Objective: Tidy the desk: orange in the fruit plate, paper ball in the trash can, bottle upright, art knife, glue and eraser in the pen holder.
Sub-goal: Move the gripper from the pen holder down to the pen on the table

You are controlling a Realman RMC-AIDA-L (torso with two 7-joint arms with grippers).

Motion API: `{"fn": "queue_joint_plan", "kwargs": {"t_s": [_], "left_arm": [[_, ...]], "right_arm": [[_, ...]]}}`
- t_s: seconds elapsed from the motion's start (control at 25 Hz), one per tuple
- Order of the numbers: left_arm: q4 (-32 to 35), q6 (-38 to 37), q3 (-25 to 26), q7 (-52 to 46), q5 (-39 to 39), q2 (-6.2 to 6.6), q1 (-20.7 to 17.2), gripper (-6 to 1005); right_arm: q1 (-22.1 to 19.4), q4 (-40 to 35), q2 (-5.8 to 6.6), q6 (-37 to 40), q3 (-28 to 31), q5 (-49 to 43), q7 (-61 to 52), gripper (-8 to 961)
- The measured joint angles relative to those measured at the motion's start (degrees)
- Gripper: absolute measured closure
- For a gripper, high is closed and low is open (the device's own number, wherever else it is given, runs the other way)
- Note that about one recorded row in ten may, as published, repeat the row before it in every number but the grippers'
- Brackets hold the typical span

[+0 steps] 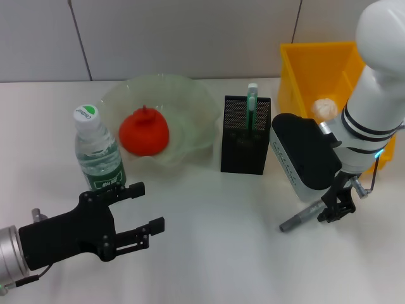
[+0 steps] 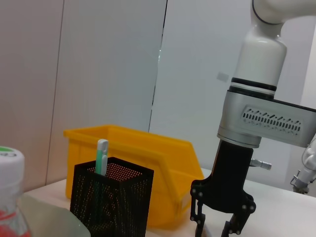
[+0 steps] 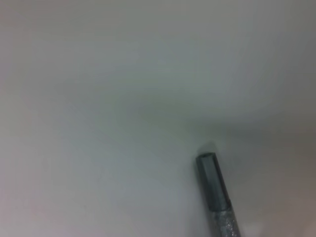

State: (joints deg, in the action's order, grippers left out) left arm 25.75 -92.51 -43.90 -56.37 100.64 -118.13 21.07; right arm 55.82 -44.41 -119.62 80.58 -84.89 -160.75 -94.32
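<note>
You have the art knife [image 1: 302, 215] lying flat on the worktop [image 1: 221, 253], in front of the pen holder [image 1: 245, 136] and off to its right. Its grey, ridged end [image 3: 215, 187] points toward the robot's left. The right tool [image 1: 335, 206] is down at the knife's other end, its dark fingers [image 1: 345, 201] half open around that end; they do not grip it yet. In the left wrist view the same tool [image 2: 217, 227] hangs low over the worktop beside the holder.

The black mesh holder stands upright with a green-and-white stick [image 1: 252, 104] poking out of it. Just right of it, and behind the right arm, sits the yellow bin [image 1: 316, 69] with the paper ball [image 1: 324, 109] inside. Left of the holder is the pale green plate [image 1: 190, 101], carrying the orange [image 1: 144, 132]. The bottle [image 1: 96, 152] stands upright just left of the plate, white cap on top.

Your left tool [image 1: 142, 212] hovers near the front left of the worktop, in front of the bottle, fingers spread wide and holding nothing.
</note>
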Motion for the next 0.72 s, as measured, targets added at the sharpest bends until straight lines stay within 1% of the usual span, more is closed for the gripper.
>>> {"fn": "queue_joint_plan", "kwargs": {"t_s": [0.16,0.44,0.72], "left_arm": [[0.0,-0.3,0.3,0.0,0.0,0.00,-0.1,200],[0.0,-0.3,0.4,-0.2,0.0,0.00,-0.1,200],[0.0,-0.3,0.4,-0.2,0.0,0.00,-0.2,200]], "right_arm": [[0.0,0.0,0.00,0.0,0.0,0.0,0.0,539],[0.0,0.1,0.00,-0.1,0.0,0.0,0.2,575],[0.0,0.6,0.00,-0.1,0.0,0.0,0.4,576]]}}
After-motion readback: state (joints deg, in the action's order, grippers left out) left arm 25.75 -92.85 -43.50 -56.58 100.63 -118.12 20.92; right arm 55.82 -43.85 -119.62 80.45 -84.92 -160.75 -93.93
